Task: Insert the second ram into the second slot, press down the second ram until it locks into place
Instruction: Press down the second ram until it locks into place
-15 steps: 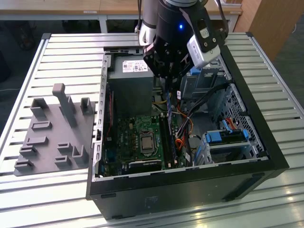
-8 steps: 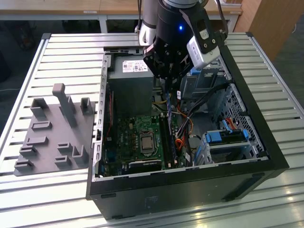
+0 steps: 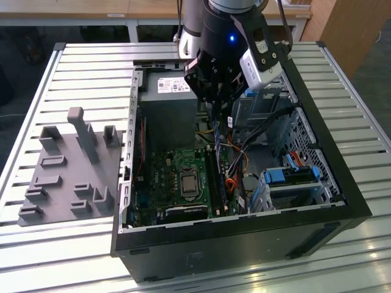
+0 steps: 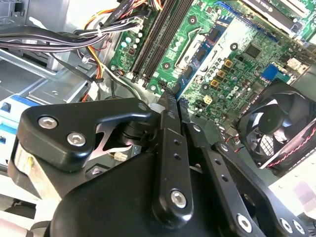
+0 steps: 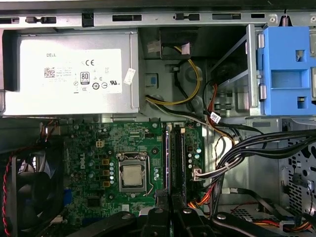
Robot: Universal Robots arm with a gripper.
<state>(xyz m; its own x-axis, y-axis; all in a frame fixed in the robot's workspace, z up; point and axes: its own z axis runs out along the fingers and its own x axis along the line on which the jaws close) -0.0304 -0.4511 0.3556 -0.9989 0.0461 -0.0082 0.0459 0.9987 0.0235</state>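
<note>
My gripper (image 3: pixel 216 131) hangs over the open computer case (image 3: pixel 317 232), above the dark memory slots (image 3: pixel 219 180) on the green motherboard. In both wrist views its fingertips are shut on one end of a thin blue strip. They sit over one end of the slots (image 5: pixel 177 158) (image 4: pixel 158 37), well above the board. The strip (image 5: pixel 167 158) is held above the slot row. Whether that strip is the second ram I cannot tell.
A grey power supply (image 5: pixel 69 74) fills the case's far end. The processor socket (image 5: pixel 132 175) lies beside the slots, a black fan (image 4: pixel 281 128) beyond it. Cable bundles (image 5: pixel 256 153) and a blue drive bracket (image 5: pixel 289 64) crowd the other side. A grey fixture tray (image 3: pixel 67 171) lies at the exterior view's left.
</note>
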